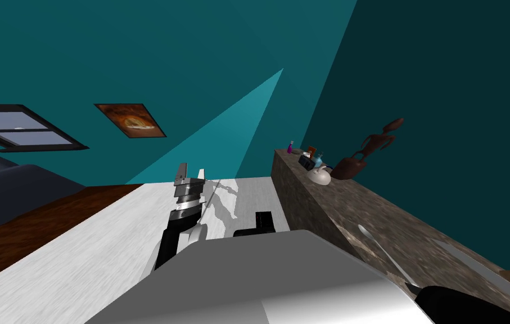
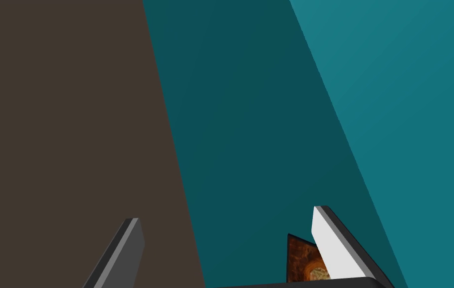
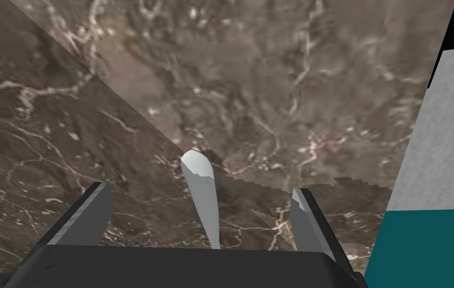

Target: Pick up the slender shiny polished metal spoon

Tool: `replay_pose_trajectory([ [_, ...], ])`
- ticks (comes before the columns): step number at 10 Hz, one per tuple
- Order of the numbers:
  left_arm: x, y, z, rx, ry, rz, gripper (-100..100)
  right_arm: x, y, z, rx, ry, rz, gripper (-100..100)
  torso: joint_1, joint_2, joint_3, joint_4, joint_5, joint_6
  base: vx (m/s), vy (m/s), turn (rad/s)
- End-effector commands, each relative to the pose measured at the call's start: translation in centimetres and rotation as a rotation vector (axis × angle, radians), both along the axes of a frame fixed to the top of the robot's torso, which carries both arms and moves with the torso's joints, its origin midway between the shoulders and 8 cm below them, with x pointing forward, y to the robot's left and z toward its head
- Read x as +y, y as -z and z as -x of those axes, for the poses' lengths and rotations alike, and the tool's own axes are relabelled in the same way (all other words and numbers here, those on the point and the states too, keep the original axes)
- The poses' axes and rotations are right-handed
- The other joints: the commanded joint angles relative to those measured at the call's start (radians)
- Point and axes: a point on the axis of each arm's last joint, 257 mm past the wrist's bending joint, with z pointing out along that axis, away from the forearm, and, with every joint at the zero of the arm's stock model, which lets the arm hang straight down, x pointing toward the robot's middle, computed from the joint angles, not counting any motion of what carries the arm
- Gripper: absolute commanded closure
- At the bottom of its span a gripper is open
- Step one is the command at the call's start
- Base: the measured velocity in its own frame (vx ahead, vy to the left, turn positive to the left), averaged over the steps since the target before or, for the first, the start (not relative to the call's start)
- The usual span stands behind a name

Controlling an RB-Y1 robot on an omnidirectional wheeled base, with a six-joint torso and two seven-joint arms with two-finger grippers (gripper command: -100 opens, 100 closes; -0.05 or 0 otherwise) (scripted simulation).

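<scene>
A: Right gripper (image 3: pixel 200 189), state?
B: Fingers (image 3: pixel 95 215) spread wide, nothing held. The pale grey spoon (image 3: pixel 204 205) lies between them, clear of both blades. Its handle runs back to the gripper's dark body and its bowl points away.
A: Surface under it?
B: Brown marbled counter (image 3: pixel 281 90). The spoon lies flat on it.
A: Head view?
B: The spoon sits lower right of the frame, on the countertop's near stretch. The dark right forearm (image 1: pixel 461 306) is in the bottom right corner. Far end of the counter, right of centre: white rounded object (image 1: pixel 320 176), dark brown figurine (image 1: pixel 369 149), purple bottle (image 1: pixel 290 148), all well apart from the spoon.
A: Left gripper (image 1: pixel 192 169)?
B: Left of centre, over a pale streaked floor (image 1: pixel 79 247). Fingers apart, holding nothing.
</scene>
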Motion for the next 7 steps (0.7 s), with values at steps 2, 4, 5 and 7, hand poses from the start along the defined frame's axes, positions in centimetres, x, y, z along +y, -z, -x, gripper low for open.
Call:
replay_pose_trajectory([
  [2,0.00,0.00,0.00,0.000,0.000,0.000,0,0.07,0.04,0.44,0.018,-0.010,0.001,-100,-0.001,0.000,0.000,0.000,0.000,0.000,0.009,-0.009,0.023],
  [4,0.00,0.00,0.00,0.000,0.000,0.000,0,0.07,0.04,0.44,0.018,-0.010,0.001,-100,0.000,0.000,0.000,0.000,0.000,0.000,0.012,0.003,-0.009],
  [5,0.00,0.00,0.00,0.000,0.000,0.000,0,0.07,0.04,0.44,0.018,-0.010,0.001,-100,0.000,0.000,0.000,0.000,0.000,0.000,0.008,-0.006,0.015],
  [7,0.00,0.00,0.00,0.000,0.000,0.000,0,0.13,0.08,0.88,0.036,-0.020,0.003,-100,0.000,0.000,0.000,0.000,0.000,0.000,0.008,-0.005,0.013],
])
